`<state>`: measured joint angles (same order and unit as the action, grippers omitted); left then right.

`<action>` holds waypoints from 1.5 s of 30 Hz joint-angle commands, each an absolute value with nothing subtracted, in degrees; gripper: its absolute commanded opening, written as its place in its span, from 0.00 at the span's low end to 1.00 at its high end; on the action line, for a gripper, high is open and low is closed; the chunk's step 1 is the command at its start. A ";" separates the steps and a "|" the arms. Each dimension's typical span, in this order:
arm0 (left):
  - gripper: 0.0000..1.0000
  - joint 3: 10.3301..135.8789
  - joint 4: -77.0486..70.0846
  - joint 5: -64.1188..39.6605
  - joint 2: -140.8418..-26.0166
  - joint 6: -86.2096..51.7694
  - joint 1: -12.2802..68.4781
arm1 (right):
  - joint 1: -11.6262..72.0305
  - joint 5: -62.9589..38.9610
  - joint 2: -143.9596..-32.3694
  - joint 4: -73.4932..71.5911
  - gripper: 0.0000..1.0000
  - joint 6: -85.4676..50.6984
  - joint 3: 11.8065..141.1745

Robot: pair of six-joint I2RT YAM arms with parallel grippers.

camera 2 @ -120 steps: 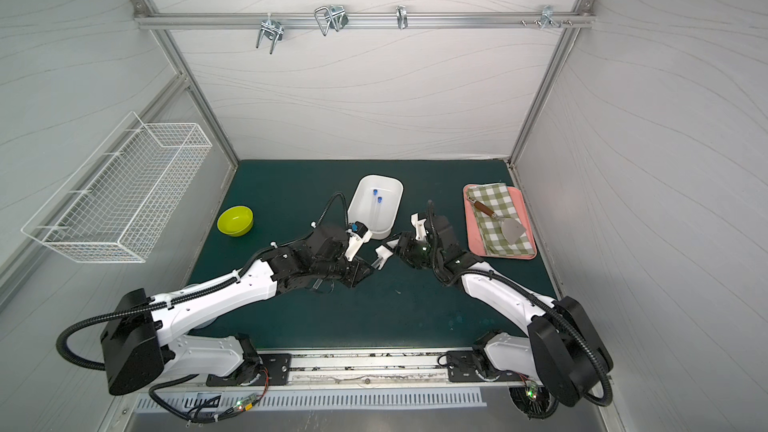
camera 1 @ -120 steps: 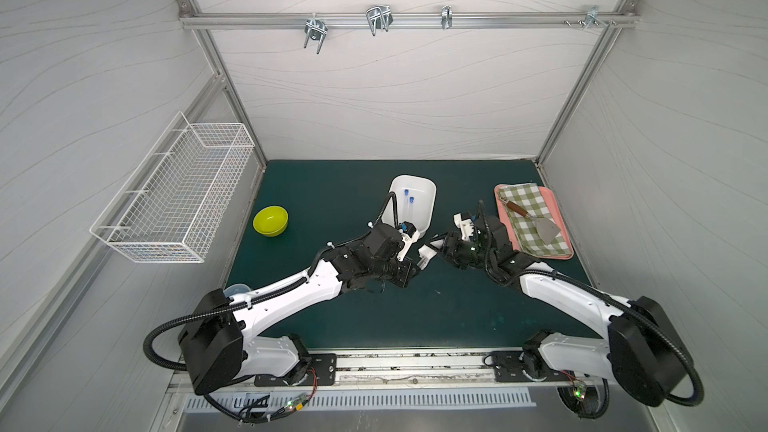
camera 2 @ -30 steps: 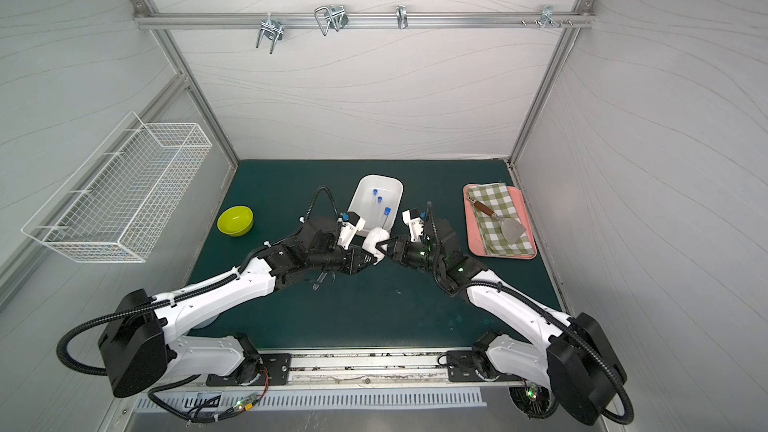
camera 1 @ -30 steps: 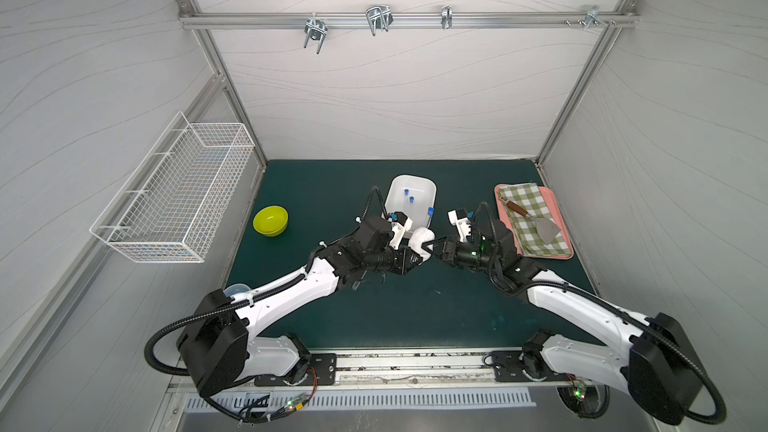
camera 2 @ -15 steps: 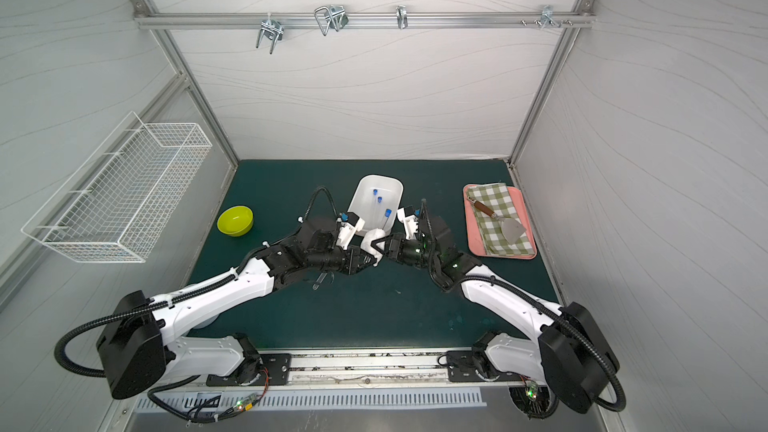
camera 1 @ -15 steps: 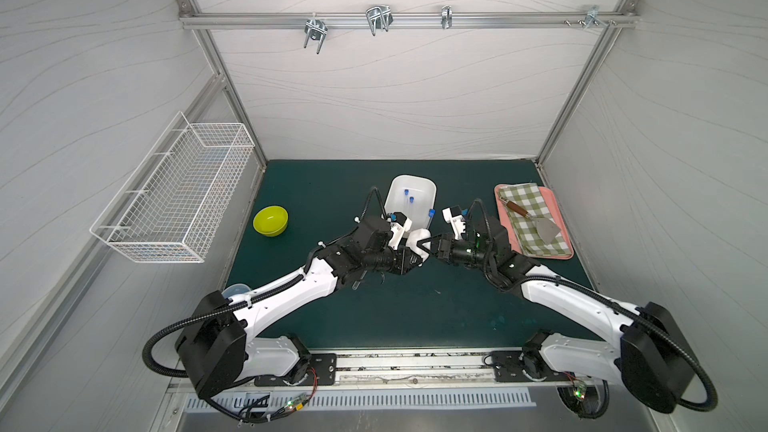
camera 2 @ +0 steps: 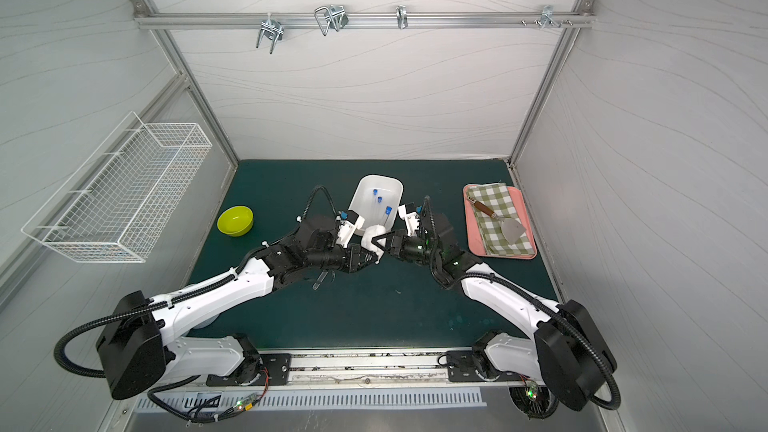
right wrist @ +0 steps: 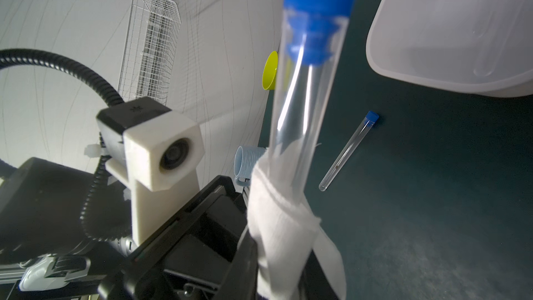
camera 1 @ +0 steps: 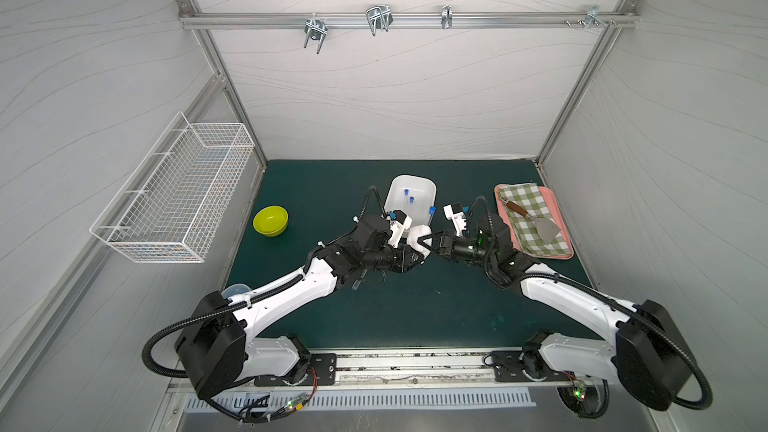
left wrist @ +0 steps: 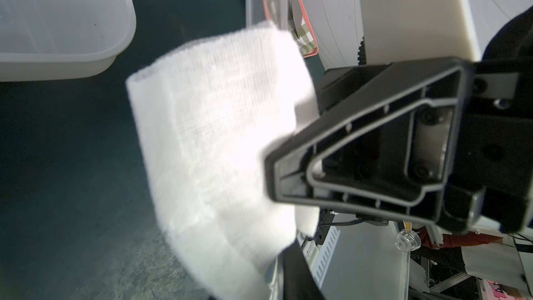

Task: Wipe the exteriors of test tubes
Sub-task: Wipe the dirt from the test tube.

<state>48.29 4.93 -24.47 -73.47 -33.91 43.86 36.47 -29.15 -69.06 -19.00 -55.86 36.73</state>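
The clear, blue-capped test tube [right wrist: 305, 96] slants cap-up above the desk [camera 1: 415, 305], just beside the white bin [camera 1: 415, 178]. Its lower part is wrapped in white cloth [left wrist: 216, 139]. Since a second ago the right arm has drawn nearer the left. The right fingers pinch together on the cloth; the left fingers clamp the tube's lower end.

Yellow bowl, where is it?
In both top views the yellow bowl sits on the green mat near the wire basket, left of the white tub.
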 commanded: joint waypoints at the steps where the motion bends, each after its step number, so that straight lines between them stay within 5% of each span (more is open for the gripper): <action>1: 0.09 48.74 1.31 -27.86 -71.86 -35.14 44.01 | 34.50 -26.55 -70.81 -19.42 0.21 -54.78 38.44; 23: 0.09 49.79 -0.43 -29.90 -71.51 -37.00 42.94 | 40.25 -25.16 -68.62 -21.76 0.22 -55.97 35.40; 45: 0.09 48.69 -2.96 -33.40 -71.24 -39.48 42.96 | 31.02 -31.84 -76.04 -26.63 0.24 -54.40 41.74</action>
<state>48.07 1.34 -29.61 -73.08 -39.48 42.33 31.51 -32.38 -74.98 -25.45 -54.46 41.71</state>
